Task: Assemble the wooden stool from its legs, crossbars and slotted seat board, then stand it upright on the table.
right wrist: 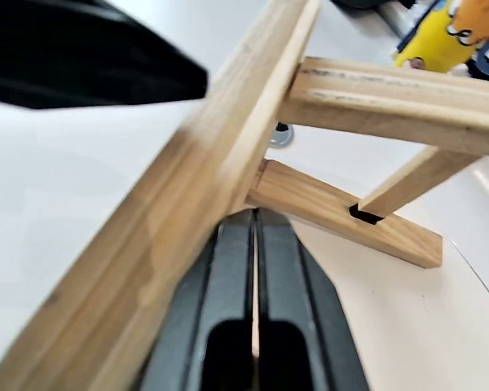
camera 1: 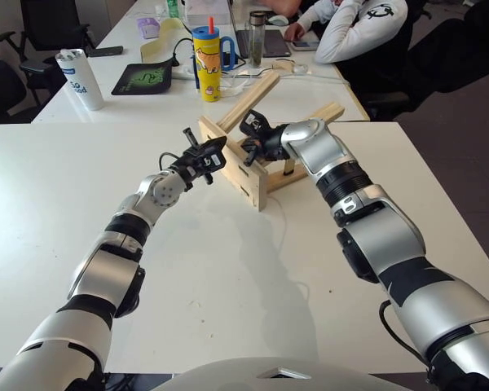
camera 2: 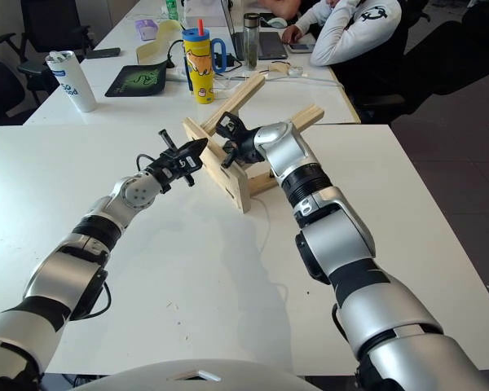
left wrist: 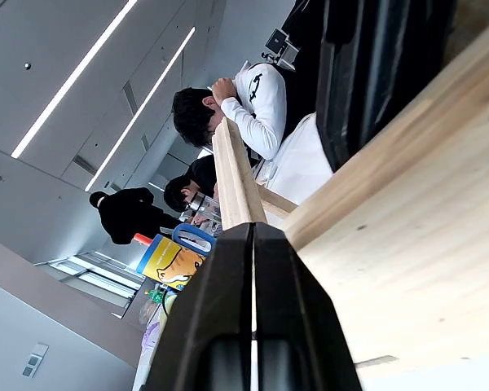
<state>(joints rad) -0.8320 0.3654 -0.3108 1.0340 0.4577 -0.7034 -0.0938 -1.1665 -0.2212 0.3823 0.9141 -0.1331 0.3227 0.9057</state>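
**Both grippers closed at the half-built stool lying on its side**

The left gripper has its two black fingers pressed together, with only a thin seam between them and nothing held. Its tip sits at the upper edge of the seat board, toward its far end. Pale wood lies close alongside the fingers, but I cannot tell whether they actually touch it.

The right gripper is likewise closed, its fingers meeting along a narrow line and pinching nothing. It sits on the far side of the seat board, in among the frame, with its tip just under the board's edge.

The stool is partly assembled and rests on its side near the far edge of the white table, between the two arms. The seat board stands on its edge, facing the robot. Two legs run away from it, one leg rising slightly to the right and the other leg angling toward the far right. A crossbar joins the frame low, near the tabletop.

Beyond the stool, on a second table, stand a yellow cup, a white tumbler and a black mat.
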